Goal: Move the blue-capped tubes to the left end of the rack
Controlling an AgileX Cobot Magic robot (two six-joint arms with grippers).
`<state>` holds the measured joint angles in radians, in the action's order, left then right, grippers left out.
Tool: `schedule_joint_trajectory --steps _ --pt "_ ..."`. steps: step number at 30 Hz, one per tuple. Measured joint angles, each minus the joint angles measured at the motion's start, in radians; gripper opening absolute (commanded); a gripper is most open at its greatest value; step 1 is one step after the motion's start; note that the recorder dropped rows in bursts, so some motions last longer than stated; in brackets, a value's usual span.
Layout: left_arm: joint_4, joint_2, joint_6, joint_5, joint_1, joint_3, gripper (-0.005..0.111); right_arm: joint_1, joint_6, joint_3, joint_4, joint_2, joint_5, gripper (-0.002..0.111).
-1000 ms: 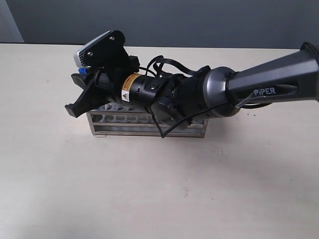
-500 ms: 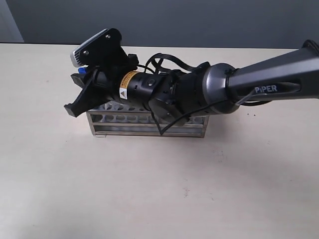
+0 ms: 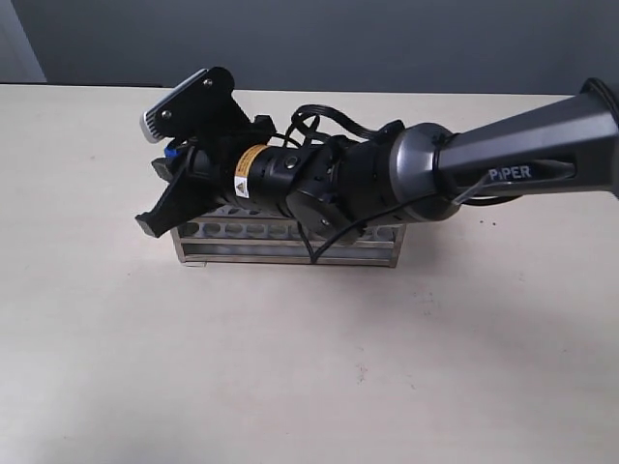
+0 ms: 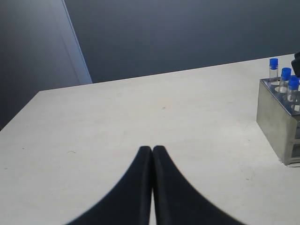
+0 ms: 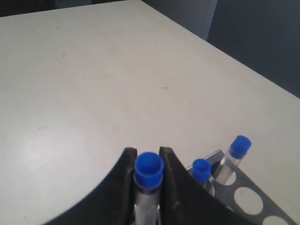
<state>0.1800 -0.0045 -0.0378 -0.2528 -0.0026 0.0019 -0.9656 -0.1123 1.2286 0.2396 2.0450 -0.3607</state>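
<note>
Right pincer [image 5: 148, 157] pinches an upright blue-capped tube [image 5: 149, 171] at the rack's [image 3: 287, 248] left end, beside three seated tubes [image 5: 201, 170]; left pincer [image 4: 152, 151] pressed together.

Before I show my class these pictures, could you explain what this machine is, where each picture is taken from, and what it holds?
It is a two-armed robot at a pale table. The wide picture comes from a camera off the arms; the others sit on each wrist. On the table stands a long shiny steel test-tube rack. The right gripper is closed on a slim clear tube with a blue cap; three more such tubes stand in the rack. The left gripper is shut and empty.
</note>
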Motion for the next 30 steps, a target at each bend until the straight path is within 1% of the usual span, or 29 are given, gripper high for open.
schedule_joint_trajectory --steps 4,9,14,16,19,21,22,25,28,30 --pt "0.000 0.000 0.000 0.000 0.000 0.000 0.000 0.000 0.000 0.002 -0.014 0.023 0.000 0.019" --pt "0.000 0.000 0.000 0.000 0.000 0.000 0.000 0.000 0.000 0.001 -0.015 0.036 0.009 0.028" --pt "0.000 0.000 0.000 0.000 0.000 0.000 0.000 0.000 0.000 0.001 -0.015 0.039 0.009 0.043" --pt "0.000 0.000 0.000 0.000 0.000 0.000 0.000 0.000 0.000 0.001 -0.015 0.039 0.009 0.045" --pt "0.000 0.000 0.000 0.000 0.000 0.000 0.000 0.000 0.000 0.001 -0.016 0.033 0.020 0.043" --pt "0.000 0.000 0.000 0.000 0.000 0.000 0.000 0.000 0.000 0.001 -0.016 0.011 0.039 0.037" --pt "0.000 0.000 0.000 0.000 0.000 0.000 0.000 0.000 0.002 0.001 -0.016 -0.005 0.043 0.029" --pt "0.000 0.000 0.000 0.000 0.000 0.000 0.000 0.000 0.025 0.001 -0.040 -0.094 0.055 -0.001" --pt "0.000 0.000 0.000 0.000 0.000 0.000 0.000 0.002 0.097 0.001 -0.093 -0.213 0.109 -0.001" --pt "0.000 0.000 0.000 0.000 0.000 0.000 0.000 0.019 0.126 0.001 -0.116 -0.308 0.194 -0.001"
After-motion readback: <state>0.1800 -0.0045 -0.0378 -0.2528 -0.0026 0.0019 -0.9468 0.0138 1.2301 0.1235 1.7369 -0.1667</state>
